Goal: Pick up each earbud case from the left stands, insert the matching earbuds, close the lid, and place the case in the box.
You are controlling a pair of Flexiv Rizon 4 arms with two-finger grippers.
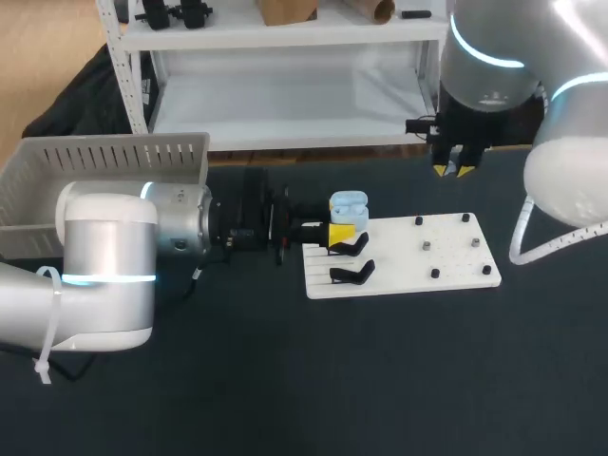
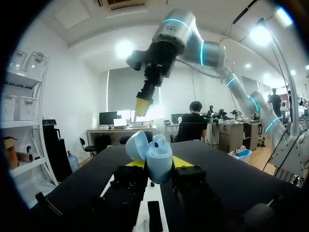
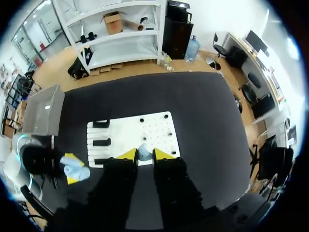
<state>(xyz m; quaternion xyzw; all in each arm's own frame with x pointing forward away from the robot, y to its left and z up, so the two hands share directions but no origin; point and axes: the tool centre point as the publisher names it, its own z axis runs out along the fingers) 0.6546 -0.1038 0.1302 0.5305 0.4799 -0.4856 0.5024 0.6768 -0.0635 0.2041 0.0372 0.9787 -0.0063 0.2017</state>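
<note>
On the dark counter [image 1: 399,380] my left arm comes in low from the left side. The left gripper [image 1: 342,228] pinches a rounded, pale blue plastic earbud case [image 1: 349,207] between its yellow tips. The left wrist view shows this closely: a finger presses on each side of the case [image 2: 155,159], whose lid is tilted open. The case is over the left end of a flat white rectangular board [image 1: 399,280], right by the black stands [image 1: 351,274] along that end. I cannot tell whether it touches a stand. Small black pegs [image 1: 434,273] stand on the right half of the board, well apart from the case. Beyond the board's far edge, the right gripper [image 1: 452,171] hangs above the counter with its yellow tips pointing down and close together. In the right wrist view, the right gripper [image 3: 145,153] is nipped on a small pale blue earbud [image 3: 143,152] held between its tips, with the board below. At the far left of the counter, behind my left arm, sits the grey perforated plastic box [image 1: 114,157], apart from the board.
</note>
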